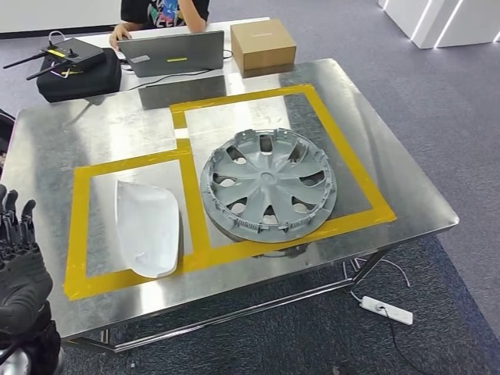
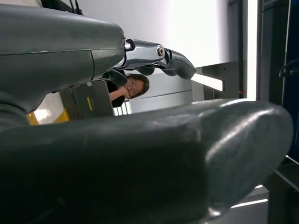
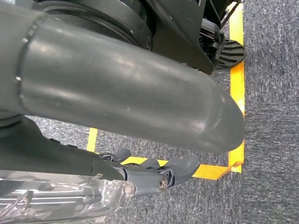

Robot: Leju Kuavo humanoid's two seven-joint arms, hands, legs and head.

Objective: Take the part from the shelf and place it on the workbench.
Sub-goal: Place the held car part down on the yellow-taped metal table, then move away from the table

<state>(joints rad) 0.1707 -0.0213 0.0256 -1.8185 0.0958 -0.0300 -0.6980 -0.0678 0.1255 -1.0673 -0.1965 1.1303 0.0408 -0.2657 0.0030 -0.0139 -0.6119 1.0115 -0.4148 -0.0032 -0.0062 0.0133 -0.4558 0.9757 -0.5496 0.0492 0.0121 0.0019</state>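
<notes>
Bench [image 1: 118, 125]: steel, shining, wheel cover [image 1: 268, 185] and white shell [image 1: 148, 226] lying in taped boxes.
Left hand [image 1: 20, 273]: hovering empty, fingers [image 2: 176, 63] spread.
Right hand [image 3: 151, 175]: hanging, holding nothing.
Risk: swinging arm nudging parts off tape.

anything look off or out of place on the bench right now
Mostly tidy. The grey wheel cover lies flat inside its yellow tape frame, but the white part in the smaller frame overlaps the tape at its near edge, so it sits slightly outside its box.
</notes>
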